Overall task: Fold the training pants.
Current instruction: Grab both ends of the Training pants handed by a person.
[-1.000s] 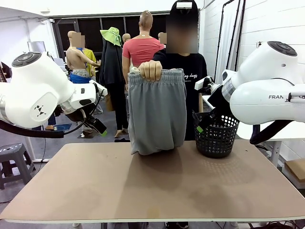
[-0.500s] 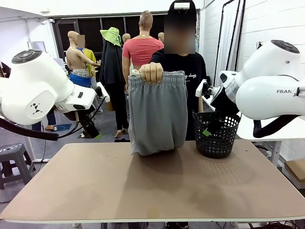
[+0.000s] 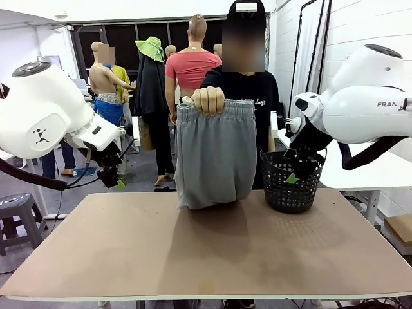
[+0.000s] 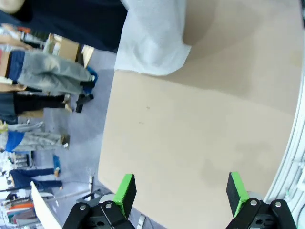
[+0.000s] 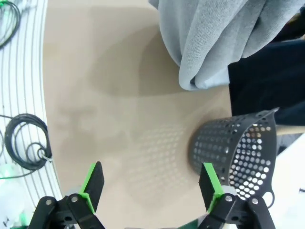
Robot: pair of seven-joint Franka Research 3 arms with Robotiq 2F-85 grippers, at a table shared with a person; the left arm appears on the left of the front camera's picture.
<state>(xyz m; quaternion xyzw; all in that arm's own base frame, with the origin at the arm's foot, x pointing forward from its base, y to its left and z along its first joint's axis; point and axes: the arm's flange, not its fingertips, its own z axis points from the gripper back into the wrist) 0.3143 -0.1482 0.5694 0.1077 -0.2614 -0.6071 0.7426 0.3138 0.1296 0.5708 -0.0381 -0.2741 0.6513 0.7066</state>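
Note:
A person at the far side of the table holds the light grey training pants [image 3: 214, 153] up by the gathered waistband with one hand [image 3: 208, 100]; the lower end hangs down to the tabletop. The pants also hang into the left wrist view [image 4: 155, 38] and the right wrist view [image 5: 214, 38]. My left gripper [image 3: 112, 178] hovers above the table's far left corner, open, with nothing between its green pads [image 4: 125, 192]. Over at the far right, my right gripper [image 3: 295, 168] hangs open and empty in front of the basket, well clear of the pants.
A black mesh basket [image 3: 291, 183] stands on the brown table [image 3: 206, 251] at the far right, beside the pants; it also shows in the right wrist view [image 5: 238, 148]. Coiled black cables [image 5: 21, 140] lie off the table's edge.
Both arms have swung: the left gripper moved slightly left toward the table's far left corner, the right gripper moved slightly right in front of the basket. The pants stay held up.

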